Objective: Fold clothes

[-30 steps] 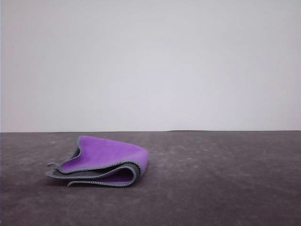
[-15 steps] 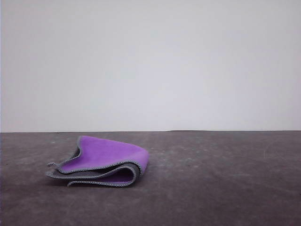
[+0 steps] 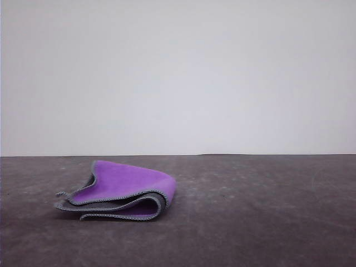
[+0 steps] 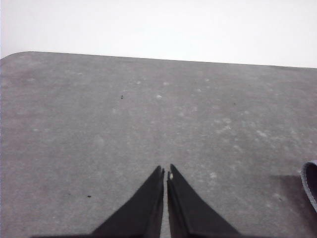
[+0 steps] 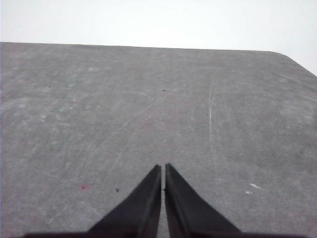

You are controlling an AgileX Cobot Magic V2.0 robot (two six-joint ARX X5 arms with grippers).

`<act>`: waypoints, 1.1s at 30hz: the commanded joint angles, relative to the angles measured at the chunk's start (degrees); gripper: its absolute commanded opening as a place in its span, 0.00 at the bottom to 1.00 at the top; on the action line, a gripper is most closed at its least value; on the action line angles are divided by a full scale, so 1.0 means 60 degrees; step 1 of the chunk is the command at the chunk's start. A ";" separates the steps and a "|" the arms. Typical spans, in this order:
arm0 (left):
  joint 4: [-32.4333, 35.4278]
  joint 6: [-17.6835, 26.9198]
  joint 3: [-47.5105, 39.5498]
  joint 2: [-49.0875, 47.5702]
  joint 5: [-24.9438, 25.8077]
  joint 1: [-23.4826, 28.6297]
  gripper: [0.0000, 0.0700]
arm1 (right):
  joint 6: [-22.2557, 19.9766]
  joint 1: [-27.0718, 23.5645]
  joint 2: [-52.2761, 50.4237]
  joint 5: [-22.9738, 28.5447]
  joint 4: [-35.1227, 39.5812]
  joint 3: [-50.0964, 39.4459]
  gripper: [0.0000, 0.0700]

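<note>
The clothes [image 3: 119, 191] are one small cloth, folded over into a loose stack on the dark table, left of centre in the front view. Its purple face is on top, with dark grey layers and grey stitched edging beneath. A sliver of its grey edge [image 4: 311, 183] peeks in at the border of the left wrist view. My left gripper [image 4: 165, 172] hovers above bare table, shut with nothing held, apart from the cloth. My right gripper [image 5: 163, 167] is also shut and empty over bare tabletop.
The dark grey table [image 3: 256, 217] has a scuffed, scratched surface and a rounded corner [image 4: 15, 55] in the left wrist view and another corner [image 5: 292, 57] in the right wrist view. A plain white wall [image 3: 178, 72] stands behind.
</note>
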 commanded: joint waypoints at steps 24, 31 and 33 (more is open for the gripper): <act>0.0084 0.0076 -0.0189 -0.0007 -0.0022 0.0007 0.00 | 0.0102 -0.0007 0.0011 0.0000 0.0091 -0.0036 0.02; 0.0084 0.0076 -0.0189 -0.0007 -0.0021 0.0007 0.00 | 0.0102 -0.0007 0.0011 0.0000 0.0091 -0.0036 0.02; 0.0084 0.0076 -0.0189 -0.0007 -0.0022 0.0007 0.00 | 0.0102 -0.0007 0.0011 0.0000 0.0091 -0.0036 0.02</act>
